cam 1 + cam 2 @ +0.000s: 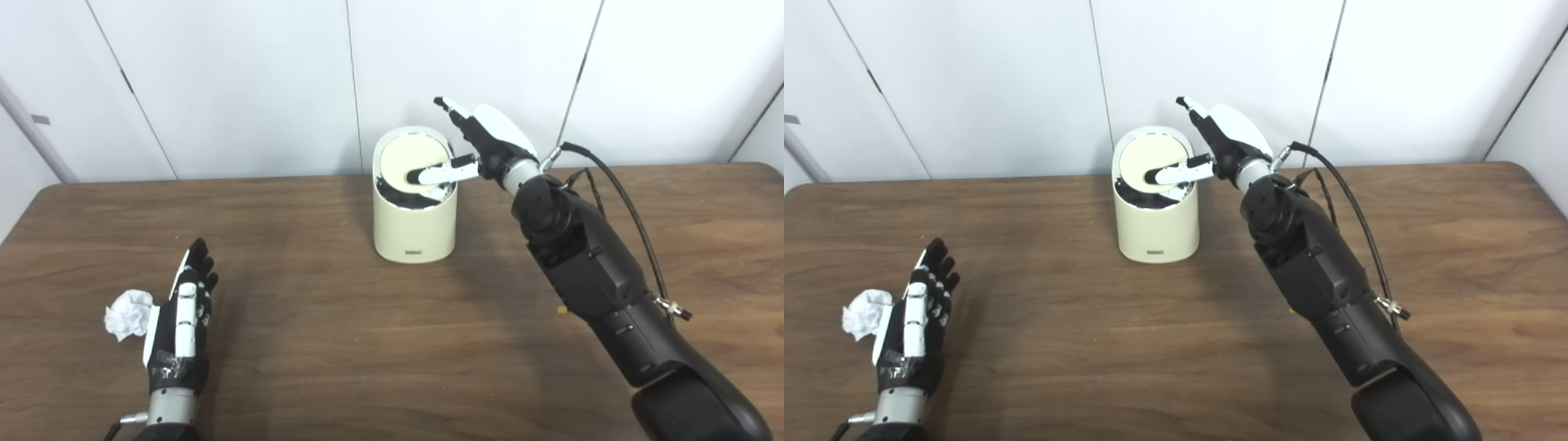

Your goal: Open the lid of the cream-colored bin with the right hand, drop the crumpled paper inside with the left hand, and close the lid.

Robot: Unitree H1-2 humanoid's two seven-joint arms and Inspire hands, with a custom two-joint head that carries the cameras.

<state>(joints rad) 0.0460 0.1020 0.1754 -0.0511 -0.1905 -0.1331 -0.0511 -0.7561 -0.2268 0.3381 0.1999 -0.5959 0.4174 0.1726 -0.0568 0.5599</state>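
Right hand (pixel 484 144) thumb presses tilted lid (pixel 413 162); bin (pixel 415 226) stands mid-table.

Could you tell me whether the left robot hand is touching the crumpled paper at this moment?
Cannot tell. In both eye views the crumpled paper lies right against the outer edge of the open left robot hand, with no gap visible, but neither view shows actual contact plainly.

Right hand (pixel 484 144) raised at the end of its extended arm, fingers spread, thumb jutting sideways; left hand (pixel 182 318) hovers above the table, fingers straight and slightly apart.
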